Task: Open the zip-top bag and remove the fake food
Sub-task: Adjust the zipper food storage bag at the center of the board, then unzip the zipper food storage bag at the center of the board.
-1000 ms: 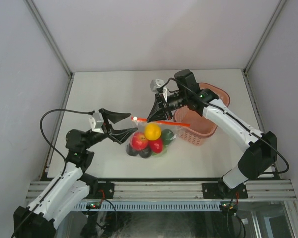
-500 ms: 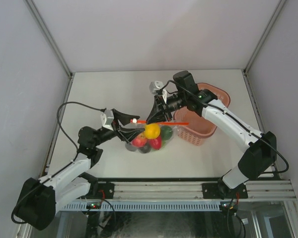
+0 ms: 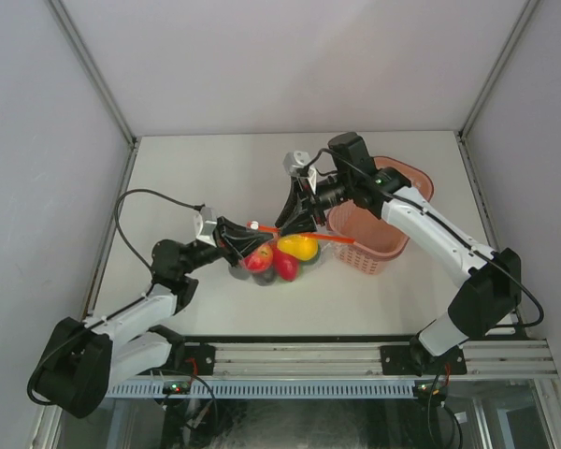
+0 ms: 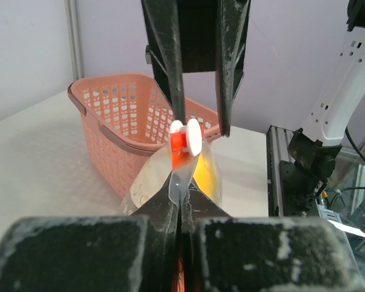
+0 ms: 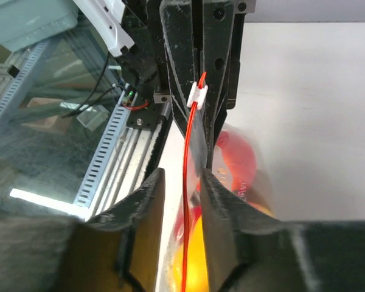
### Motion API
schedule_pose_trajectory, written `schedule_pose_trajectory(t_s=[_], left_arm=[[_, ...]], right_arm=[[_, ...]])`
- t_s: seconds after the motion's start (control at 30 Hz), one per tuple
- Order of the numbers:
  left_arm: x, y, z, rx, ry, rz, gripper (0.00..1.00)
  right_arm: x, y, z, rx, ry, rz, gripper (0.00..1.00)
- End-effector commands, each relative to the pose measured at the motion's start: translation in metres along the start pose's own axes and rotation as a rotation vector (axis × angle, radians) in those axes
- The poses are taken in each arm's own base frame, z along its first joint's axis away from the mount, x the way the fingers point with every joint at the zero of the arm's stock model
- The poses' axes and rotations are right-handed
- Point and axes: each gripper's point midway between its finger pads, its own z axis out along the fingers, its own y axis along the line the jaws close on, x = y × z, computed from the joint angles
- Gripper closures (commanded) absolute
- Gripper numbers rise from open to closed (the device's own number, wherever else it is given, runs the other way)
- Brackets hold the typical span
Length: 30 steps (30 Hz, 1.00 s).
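Note:
The zip-top bag [image 3: 279, 258] hangs over the table left of the basket, with red and yellow fake food [image 3: 299, 247] inside it. Its orange-red zip strip [image 3: 329, 238] is stretched out above it. My left gripper [image 3: 246, 239] is shut on the bag's clear plastic [image 4: 181, 182], just under the white slider [image 4: 185, 135]. My right gripper [image 3: 290, 224] stands open astride the zip strip [image 5: 186, 176] and its fingers [image 5: 147, 201] do not pinch it. Red fruit [image 5: 240, 161] and yellow fruit [image 5: 193, 261] show through the bag below the jaws.
The pink basket [image 3: 385, 234] stands right of the bag under the right arm, and it sits behind the bag in the left wrist view [image 4: 109, 121]. White walls close off the table's back and sides. The metal rail [image 3: 309, 360] runs along the near edge.
My left gripper reached in and shut on the bag's slider end. The right gripper opened off the zip strip. The bag sagged lower and its fruit shifted.

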Motion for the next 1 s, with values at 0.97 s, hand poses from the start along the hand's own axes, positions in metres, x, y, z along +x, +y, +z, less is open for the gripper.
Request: schedule_pose_trajectory(t_s=[0.97], left_arm=[[-0.008,-0.012,0.003,-0.024,0.059,0.094,1.00]], right_arm=[[-0.033,-0.008,0.052,0.164,-0.031,0.115,0.43]])
